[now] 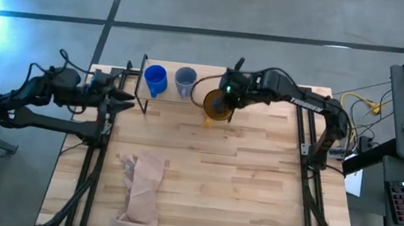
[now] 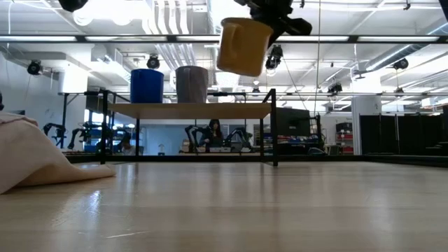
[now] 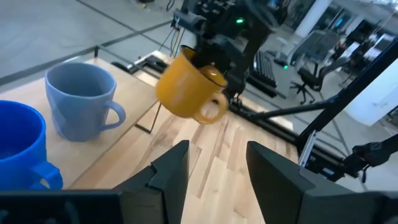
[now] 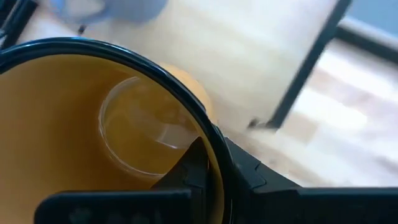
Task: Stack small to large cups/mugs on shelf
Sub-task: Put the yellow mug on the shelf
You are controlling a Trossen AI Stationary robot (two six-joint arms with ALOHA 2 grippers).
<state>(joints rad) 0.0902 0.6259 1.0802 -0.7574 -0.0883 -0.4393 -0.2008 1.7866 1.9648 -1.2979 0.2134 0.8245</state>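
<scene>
The shelf (image 1: 205,79), a light-wood board on black legs, stands at the table's far edge. The bright blue mug (image 1: 154,79) and the grey-blue mug (image 1: 185,81) stand upright on it side by side; both also show in the low view, the blue mug (image 2: 147,85) and the grey-blue mug (image 2: 192,84). My right gripper (image 1: 226,94) is shut on the yellow-orange mug (image 1: 218,106), held in the air over the shelf's right part (image 2: 243,45). My left gripper (image 1: 130,99) is open and empty at the shelf's left end. My right gripper holds the yellow-orange mug by its wall at the rim (image 4: 214,152), one finger (image 4: 193,171) inside the mug and one (image 4: 252,174) outside. It comes from above. The mug is lifted clear of the shelf and tilted, its handle (image 3: 211,111) on its lower side.
A tan cloth-like bag (image 1: 145,186) lies crumpled on the table near its front left. The shelf's thin black legs (image 2: 274,129) stand on the tabletop. The middle and right of the table are bare wood. A person (image 2: 213,133) sits in the room far behind.
</scene>
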